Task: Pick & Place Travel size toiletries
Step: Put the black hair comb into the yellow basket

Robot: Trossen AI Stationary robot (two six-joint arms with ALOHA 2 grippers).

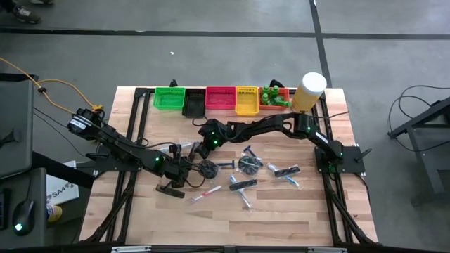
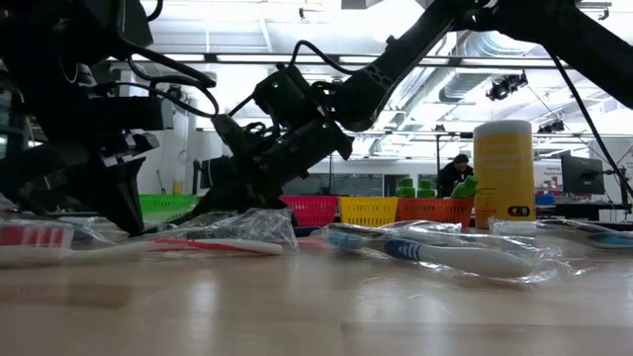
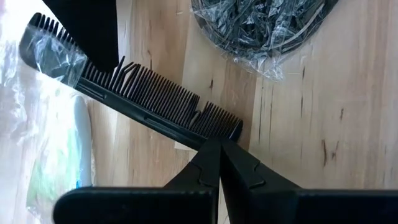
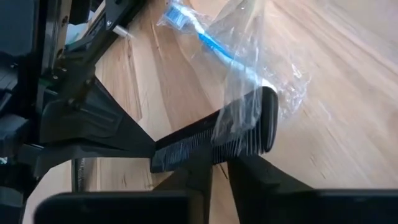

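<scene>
Left wrist view: the left gripper (image 3: pixel 219 146) has its fingers pinched tight on one end of a black comb (image 3: pixel 155 99), held just above the table near its middle. The comb's other end – the one in a clear wrap – sits between the right gripper's (image 4: pixel 217 165) fingers, which are drawn in narrow on it, so both arms have the same piece.

The comb looks light and stiff, but thin. Its teeth would bend or snap under a squeeze, so the solid spine is the place to grip. The wrap is slick and crinkly; a pinch on film alone could slide off, so the jaws should bite through to the plastic beneath. The toothbrushes should handle alike – slim, light, wrapped – and are best taken mid-handle.

Counted from the high view:
- Two dark discs (image 1: pixel 207 167) lie loose on the table.
- One pink toothbrush (image 1: pixel 207 191) is there, with a few blue and white ones beside it – too tangled in wrap to number.
- At least two more combs (image 1: pixel 242 184) lie flat.
- Five bins (image 1: pixel 169 98) line the far edge: green, black, red, yellow, orange.
- Green bottles (image 1: pixel 273 97) fill the orange one, several of them.
- One yellow cylinder (image 1: pixel 309 91) stands at the row's end.
</scene>
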